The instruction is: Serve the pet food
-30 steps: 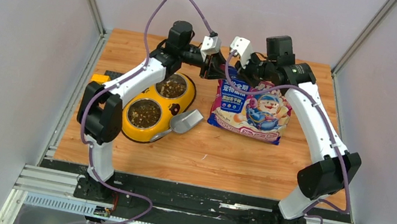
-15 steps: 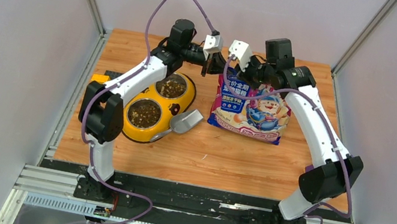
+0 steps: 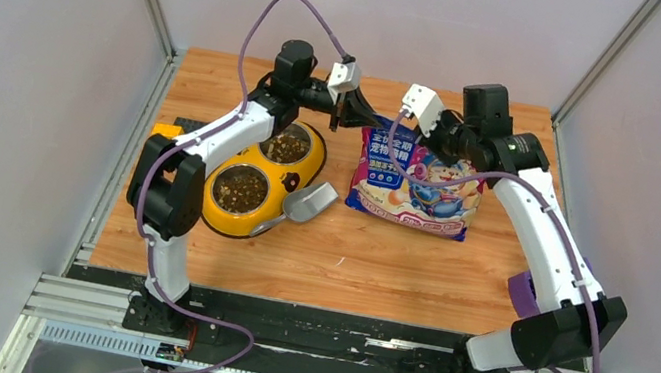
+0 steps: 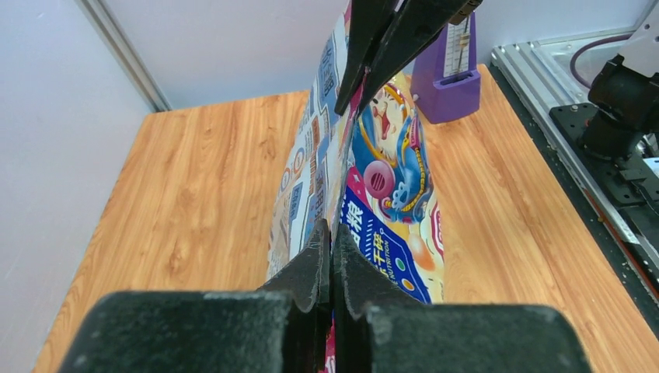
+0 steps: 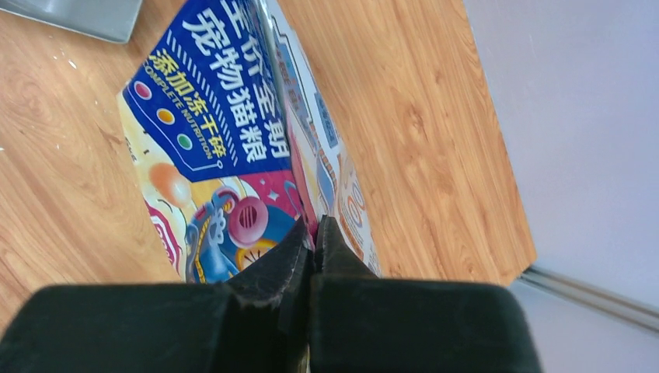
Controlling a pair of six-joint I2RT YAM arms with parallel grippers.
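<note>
Left pincer (image 4: 330,241): shut tight on the top edge of the bag (image 3: 420,186).
Right pincer (image 5: 312,233): shut tight on the same edge, further along.
Bag: top held up, bottom on the bench (image 3: 376,255), far middle.
Kibble (image 3: 241,190): in both bowls of the yellow feeder (image 3: 229,220), left of the bag.
Scoop (image 3: 307,204): touching the feeder.

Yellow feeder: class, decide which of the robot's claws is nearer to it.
Left. The left claw grips the bag's top corner just beyond the yellow feeder's far end; the right claw grips the bag's top edge, farther to the right.
</note>
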